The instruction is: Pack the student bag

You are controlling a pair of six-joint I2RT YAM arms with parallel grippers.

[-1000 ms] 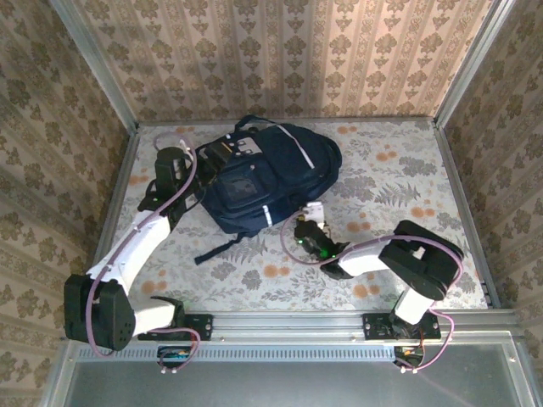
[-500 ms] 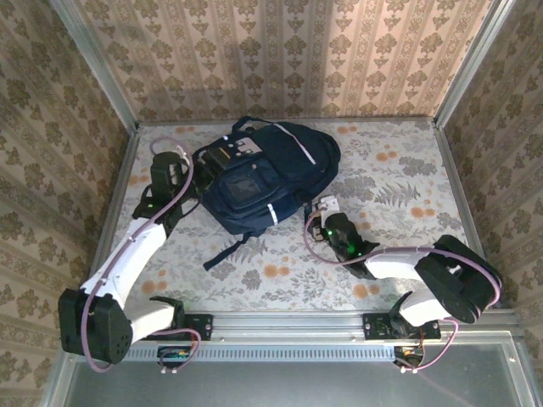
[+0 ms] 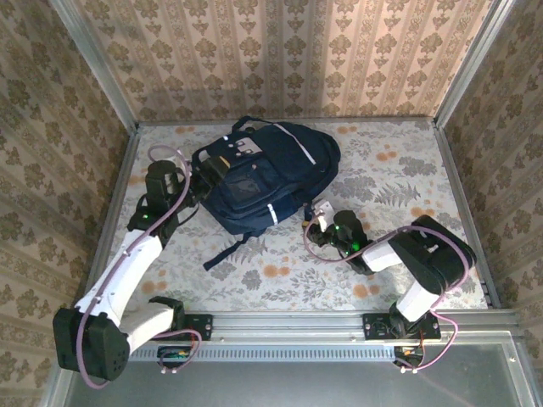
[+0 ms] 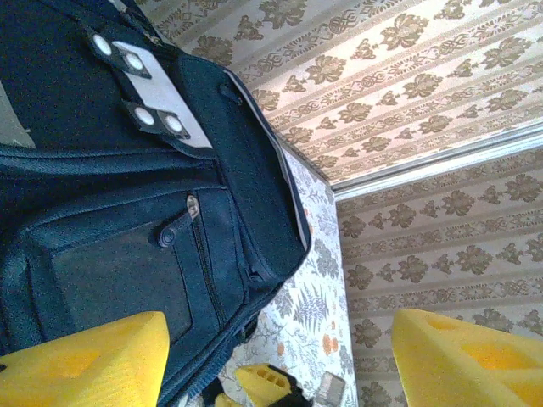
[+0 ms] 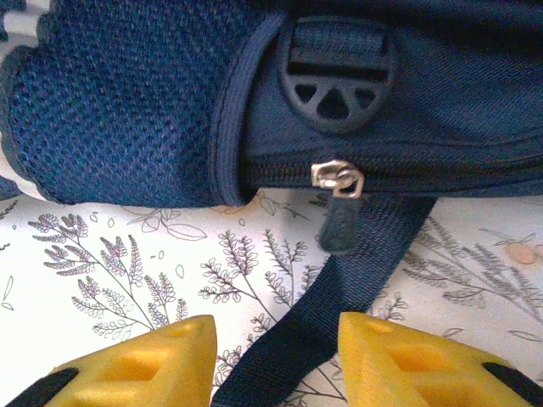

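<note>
The bag (image 3: 270,165) is lying flat on the flowery table (image 3: 407,170), toward the back and a bit left of middle, front pocket facing up. It's soft fabric all over, dark navy with thin white stripes, so my guess is it's floppy. Lift one corner and it'll slump and fold, and it'll probably drag on the cloth rather than slide. It's not fragile. Weight is hard to call: it looks puffed up, but I can't tell what's inside.

Best grab spots, I reckon:
- **Zipper pull:** the zipper pull (image 5: 339,212) is a small metal slider with a dark tab, at the bag's near edge right under a round black plastic buckle (image 5: 338,78).
- **Strap:** the flat woven strap (image 5: 327,339) trails out below that.

Beside the buckle is a coarse mesh side pocket (image 5: 119,110), which looks grippy but stretchy. On the bag's front there's a stiffer-looking grey patch (image 4: 165,89) with round studs, plus a pocket zipper tab (image 4: 174,227).

The right gripper (image 5: 276,360) sits just off the bag's near right edge. Its yellow fingers are spread and pointed at that pull, holding nothing. The left gripper (image 4: 271,356) is at the bag's left side, jaws wide apart and also empty. That tiny pull looks fiddly for such blocky tips.
</note>
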